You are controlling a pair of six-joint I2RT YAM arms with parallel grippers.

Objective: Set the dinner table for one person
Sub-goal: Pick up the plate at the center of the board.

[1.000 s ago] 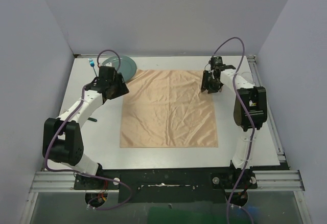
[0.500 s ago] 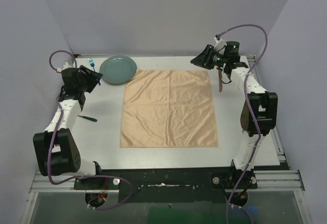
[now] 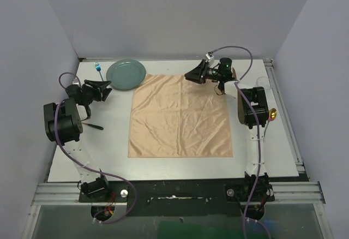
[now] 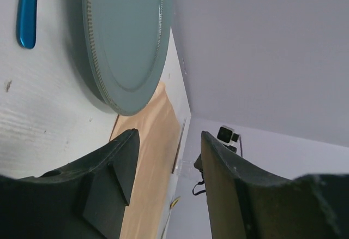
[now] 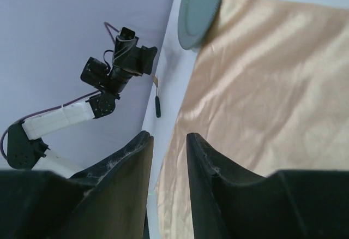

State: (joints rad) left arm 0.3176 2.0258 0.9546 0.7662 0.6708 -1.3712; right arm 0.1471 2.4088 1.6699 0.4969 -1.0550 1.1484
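Note:
The dinner table [image 3: 103, 151] is a white top with a peach-orange cloth [image 3: 180, 116] spread in its middle. A teal plate [image 3: 126, 74] lies at the cloth's far left corner, also seen in the left wrist view as the plate [image 4: 128, 37]. My left gripper [image 3: 102, 90] hovers left of the plate and points toward it. Its jaws are open and empty in the left wrist view [image 4: 169, 138]. My right gripper [image 3: 192, 76] hangs over the cloth's far edge. In the right wrist view it [image 5: 168, 136] is open by a narrow gap, holding nothing, above the cloth [image 5: 262, 86].
A blue-handled utensil [image 3: 98, 66] lies at the far left by the plate. A black-handled utensil [image 3: 94, 125] lies on the table's left side. A small gold object [image 3: 272, 113] sits right of the right arm. Aluminium rails [image 3: 283, 102] run along the right edge.
Both arms have swung round. The left arm has folded back to the left edge, its gripper now turned toward the plate. The right gripper moved left along the cloth's far edge.

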